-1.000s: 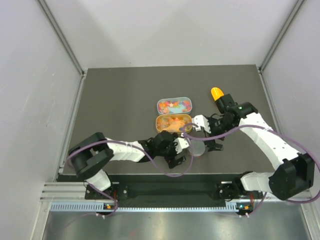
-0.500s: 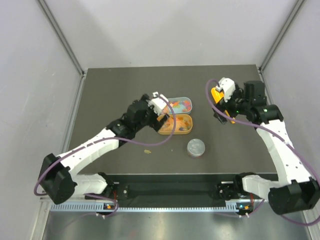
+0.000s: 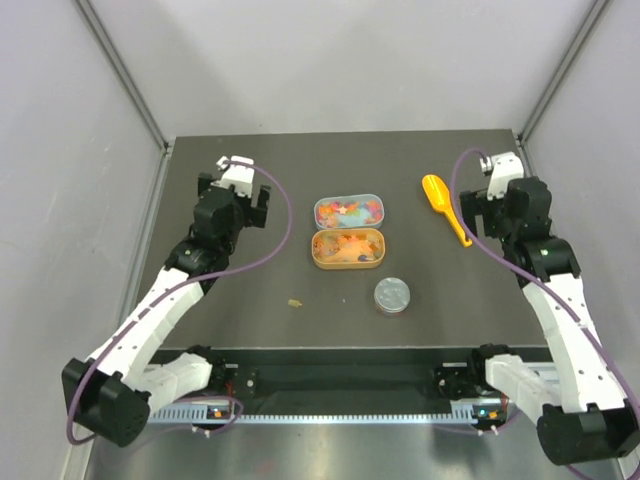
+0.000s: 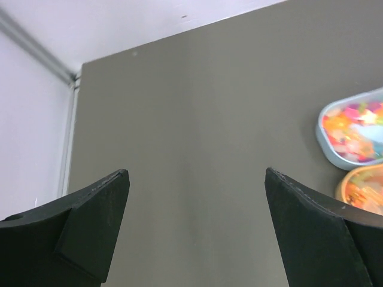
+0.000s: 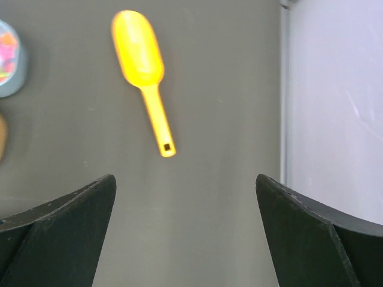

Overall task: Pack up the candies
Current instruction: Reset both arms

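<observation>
The candies fill two oval tins at the table's middle: a pale blue tin and, just in front of it, an orange tin. One stray candy lies on the mat nearer the front. In the left wrist view the blue tin and the orange tin sit at the right edge. My left gripper hovers open and empty over the back left of the mat. Over the back right, my right gripper is open and empty, with the orange scoop beyond its fingertips.
The orange scoop lies on the mat right of the tins. A round silver lidded container stands in front of the orange tin. Grey walls close in the mat on the left, back and right; the right wall is beside my right gripper.
Both arms have drawn away from the tins and the round container, the left to the back left, the right to the back right. The scoop now lies free on the mat.
</observation>
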Robot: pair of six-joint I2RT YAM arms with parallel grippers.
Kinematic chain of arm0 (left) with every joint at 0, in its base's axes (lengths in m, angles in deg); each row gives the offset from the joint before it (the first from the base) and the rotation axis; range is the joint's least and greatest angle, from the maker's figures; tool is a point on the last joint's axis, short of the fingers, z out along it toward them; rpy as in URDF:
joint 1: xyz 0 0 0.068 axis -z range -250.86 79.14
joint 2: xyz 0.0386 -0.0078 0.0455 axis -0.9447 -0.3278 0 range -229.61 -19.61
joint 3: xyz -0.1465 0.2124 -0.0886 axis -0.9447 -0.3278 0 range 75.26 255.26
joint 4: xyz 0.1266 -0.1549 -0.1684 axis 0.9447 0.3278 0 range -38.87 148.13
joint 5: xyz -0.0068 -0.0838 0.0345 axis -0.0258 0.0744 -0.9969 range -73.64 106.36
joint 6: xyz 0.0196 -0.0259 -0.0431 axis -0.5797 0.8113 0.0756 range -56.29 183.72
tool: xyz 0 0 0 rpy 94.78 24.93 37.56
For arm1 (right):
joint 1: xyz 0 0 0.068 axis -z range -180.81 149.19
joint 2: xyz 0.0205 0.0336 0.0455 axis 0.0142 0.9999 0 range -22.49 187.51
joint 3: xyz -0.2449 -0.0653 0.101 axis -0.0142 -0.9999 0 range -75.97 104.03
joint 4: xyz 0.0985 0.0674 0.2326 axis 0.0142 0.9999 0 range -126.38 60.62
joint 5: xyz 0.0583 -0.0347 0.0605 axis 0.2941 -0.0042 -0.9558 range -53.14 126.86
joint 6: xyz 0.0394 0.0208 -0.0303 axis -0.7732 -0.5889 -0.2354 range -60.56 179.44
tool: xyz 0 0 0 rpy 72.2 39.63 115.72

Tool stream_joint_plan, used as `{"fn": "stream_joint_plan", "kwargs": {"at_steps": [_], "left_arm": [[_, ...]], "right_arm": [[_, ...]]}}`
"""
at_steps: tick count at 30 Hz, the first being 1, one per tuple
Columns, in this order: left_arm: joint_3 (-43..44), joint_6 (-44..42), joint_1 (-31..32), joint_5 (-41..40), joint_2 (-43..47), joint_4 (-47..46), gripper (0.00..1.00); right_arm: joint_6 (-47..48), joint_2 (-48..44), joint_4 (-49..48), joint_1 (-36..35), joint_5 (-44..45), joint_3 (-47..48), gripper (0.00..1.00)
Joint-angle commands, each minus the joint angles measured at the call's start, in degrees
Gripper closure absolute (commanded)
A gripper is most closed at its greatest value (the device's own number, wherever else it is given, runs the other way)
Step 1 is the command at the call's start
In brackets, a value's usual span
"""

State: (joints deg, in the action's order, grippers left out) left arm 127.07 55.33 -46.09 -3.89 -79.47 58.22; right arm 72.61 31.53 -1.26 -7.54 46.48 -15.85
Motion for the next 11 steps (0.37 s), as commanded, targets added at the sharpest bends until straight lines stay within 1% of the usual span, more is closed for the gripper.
{"fn": "stream_joint_plan", "kwargs": {"at_steps": [1,3,5,8,11], "left_arm": [[-1.10,4.86,-3.50,0.37,0.97,-0.59,0.01],[-1.62,6.35,-5.96,0.74,0.79,-1.81,0.01],[-1.36,7.24,-8.59,3.02,0.18,-2.08,0.01],[-2.15,6.28,-9.22,2.85,-0.70,-4.27,0.01],[-2.33,5.57,-9.66,3.20,-1.84,-6.65,0.01]], "right_arm": [[-2.53,-3.04,-3.21,1.18,7.95,-1.66,0.01],[-3.32,-3.83,-3.47,1.71,7.16,-2.63,0.00],[-3.24,-3.22,-2.33,2.32,5.59,-2.90,0.00],[-1.66,-3.22,-3.29,2.50,6.10,-4.39,0.00],[-2.97,-3.74,-3.03,2.77,6.37,-4.05,0.00]]}}
